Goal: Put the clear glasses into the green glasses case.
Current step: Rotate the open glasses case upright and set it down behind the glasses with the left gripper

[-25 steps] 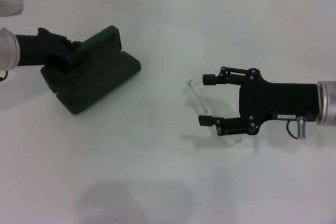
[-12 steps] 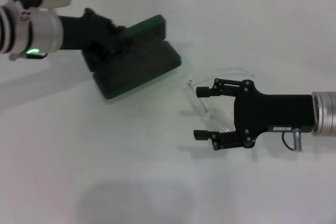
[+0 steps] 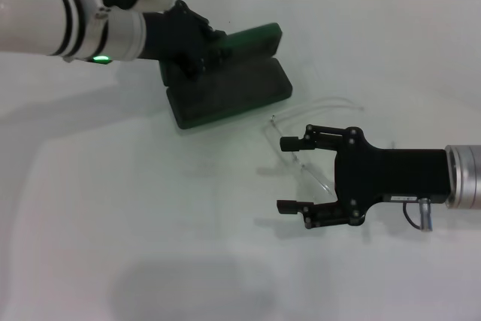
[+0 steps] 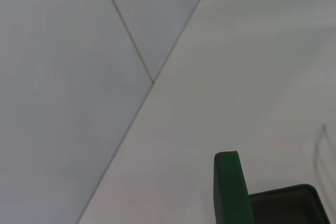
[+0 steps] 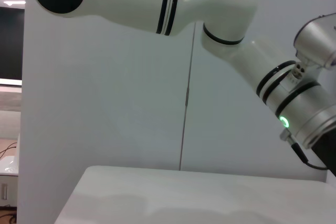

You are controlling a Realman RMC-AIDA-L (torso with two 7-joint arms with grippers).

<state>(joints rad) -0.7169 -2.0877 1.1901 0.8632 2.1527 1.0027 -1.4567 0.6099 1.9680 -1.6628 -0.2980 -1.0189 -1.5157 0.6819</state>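
Green glasses case (image 3: 229,80): lay open on the white table (image 3: 113,208), lid raised, slightly left of centre. Left gripper (image 3: 197,49): jaws clamped on the case's lid edge. Clear glasses (image 3: 297,144): lay on the table just right of the case, apart from it. Right gripper (image 3: 289,174): jaws spread wide, one on either side of the glasses' lens, grasping nothing.

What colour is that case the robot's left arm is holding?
Dark green, seen best in the head view: the case.
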